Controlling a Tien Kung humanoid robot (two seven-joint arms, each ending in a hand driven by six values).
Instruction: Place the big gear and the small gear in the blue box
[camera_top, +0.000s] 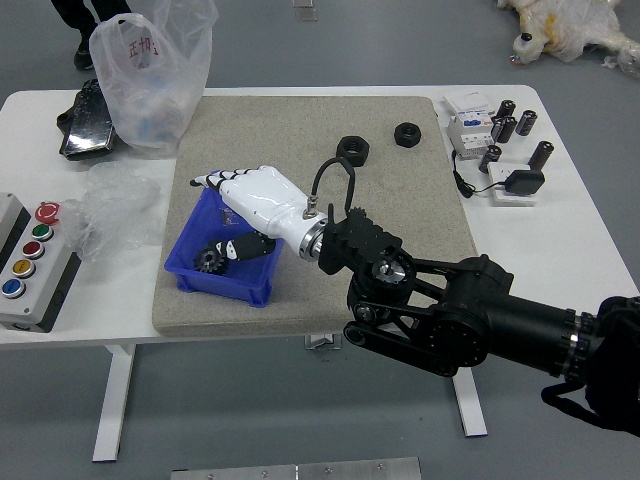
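Note:
Over the blue box (218, 288), my right hand (212, 215) is open, its fingers stretched out to the left and its thumb lower down. A dark toothed gear (210, 260) lies low in the box, just left of the thumb's tip, free of the long fingers; whether the thumb touches it, I cannot tell. Beneath the palm, a small flat patch shows partly inside the box. My left hand is out of view.
Two black nut-shaped parts (352, 151) stand on the grey mat beyond my arm. Plastic bags and a button panel (38, 262) are at the left; black cylinders and a white device (470, 134) are at the right. A person's legs show at the top left.

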